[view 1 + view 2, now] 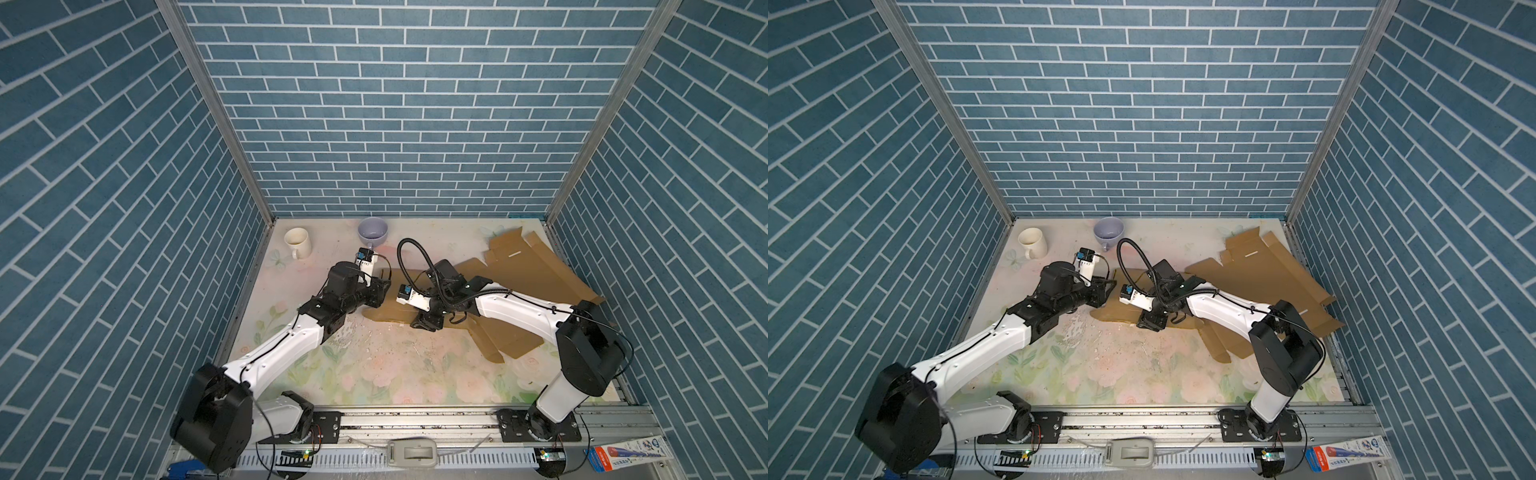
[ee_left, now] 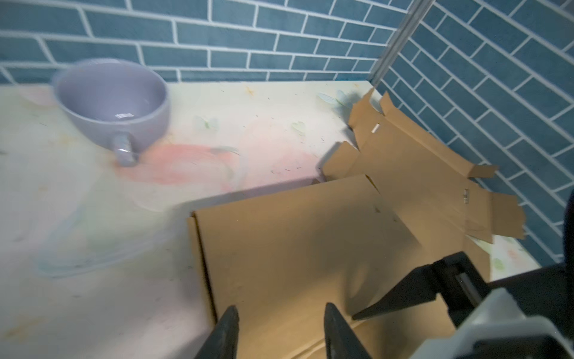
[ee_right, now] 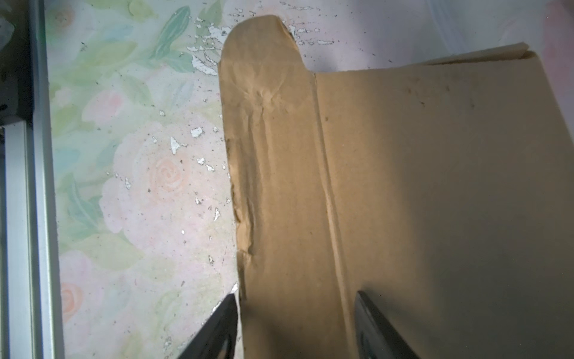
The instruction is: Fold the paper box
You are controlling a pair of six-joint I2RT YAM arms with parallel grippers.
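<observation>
Straddling a narrow, round-ended flap of the brown cardboard box blank, the right fingers stand spread wide in the right wrist view. One tip is over the flower-printed counter just beside the flap's crumpled edge, and its partner is over the broad panel beyond the fold line. Nothing is pinched between them, and I cannot tell whether either tip touches the cardboard.

The left fingers are parted as well, by a lesser gap. They hang over the left part of a large plain panel of the same blank, and only bare cardboard shows between the two tips, so no grip is visible.

In both top views the blank lies partly folded across the right half of the counter. Its far flaps are close to the right wall, and its near-left part reaches the middle, where both arms meet over it.

Counted: one box blank, two arms, and two cups. The cups are a cream ceramic mug and a lavender round cup with a handle, both upright near the back wall and apart from the cardboard
</observation>
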